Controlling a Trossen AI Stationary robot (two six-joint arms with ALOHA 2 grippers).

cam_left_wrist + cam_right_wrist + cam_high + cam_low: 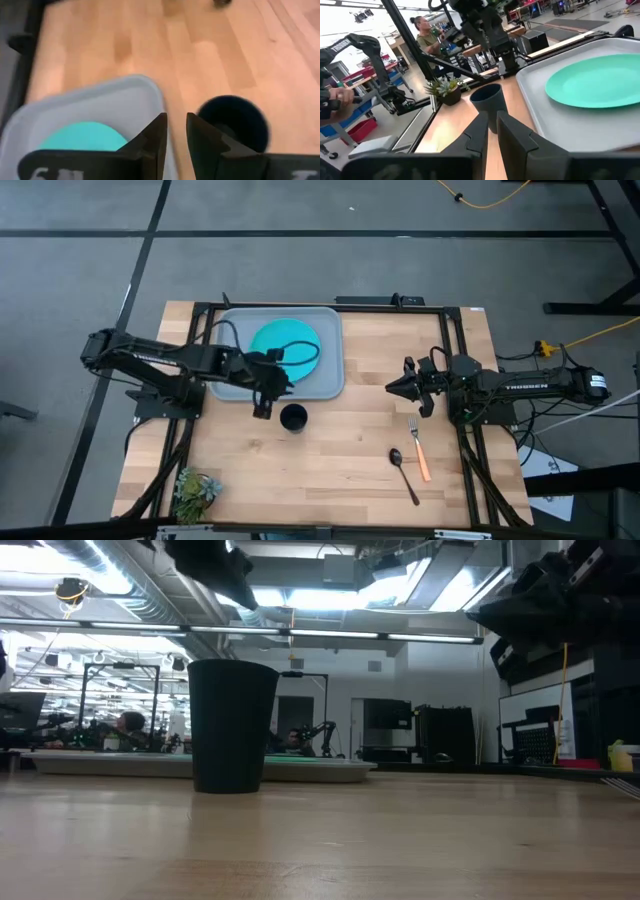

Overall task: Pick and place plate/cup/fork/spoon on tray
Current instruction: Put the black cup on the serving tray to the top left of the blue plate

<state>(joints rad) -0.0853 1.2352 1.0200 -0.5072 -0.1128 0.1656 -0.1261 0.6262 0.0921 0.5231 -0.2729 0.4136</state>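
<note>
Cup [293,418], dark, upright and empty, stands on the table [330,450] just off the tray's [330,355] near edge, beside the left gripper [262,404], whose nearly closed jaws hold nothing. Plate [284,346] lies in the tray.

This is looking like a robotics lab or workshop: a wooden desk [330,450] is standing on grey floor crossed by yellow cables [590,335], ducts [110,580] and strip lights [330,635] are running overhead, and people [422,32] are working among other robot arms [355,45] and equipment racks.
</note>
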